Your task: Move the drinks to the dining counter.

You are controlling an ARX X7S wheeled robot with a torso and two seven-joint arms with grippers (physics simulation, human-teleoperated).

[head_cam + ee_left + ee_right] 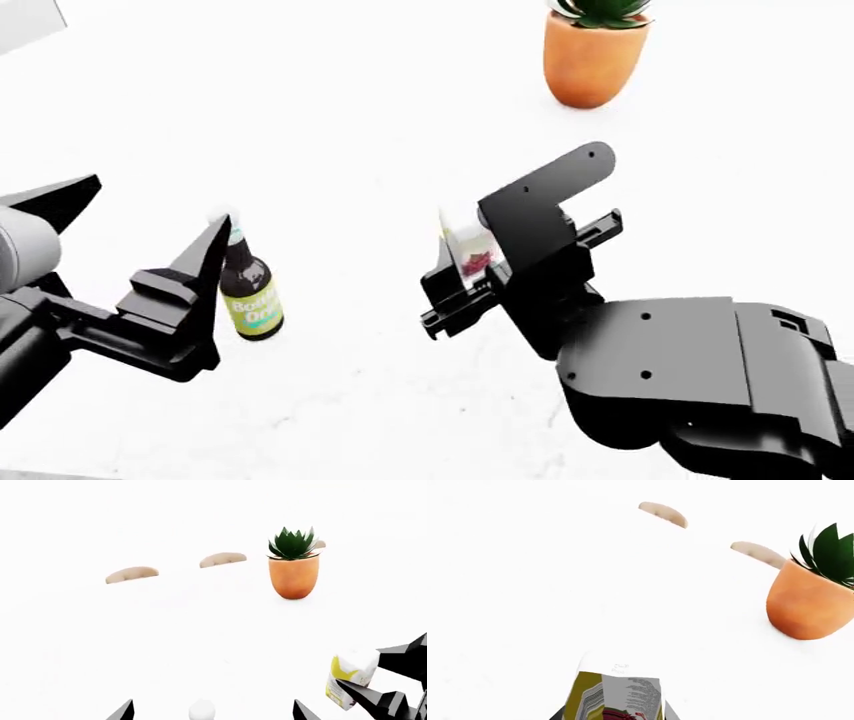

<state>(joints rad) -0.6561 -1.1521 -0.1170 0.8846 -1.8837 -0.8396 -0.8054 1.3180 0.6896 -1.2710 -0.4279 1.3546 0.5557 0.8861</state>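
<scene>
Right gripper (461, 270): holds the small white carton (466, 250) tight between its jaws.
Left gripper (200, 290): jaws open, just beside the small dark bottle (250, 290).
Bottle: stands upright on the white counter (347, 130).
Tip: lower the carton straight, well apart from the orange plant pot (594, 55), then let go.

Your left pincer (200, 270) sits low with its jaws spread apart around the bottle (250, 290). Your right pincer (467, 262), arm reaching forward, is clamped on the carton (467, 245).
</scene>
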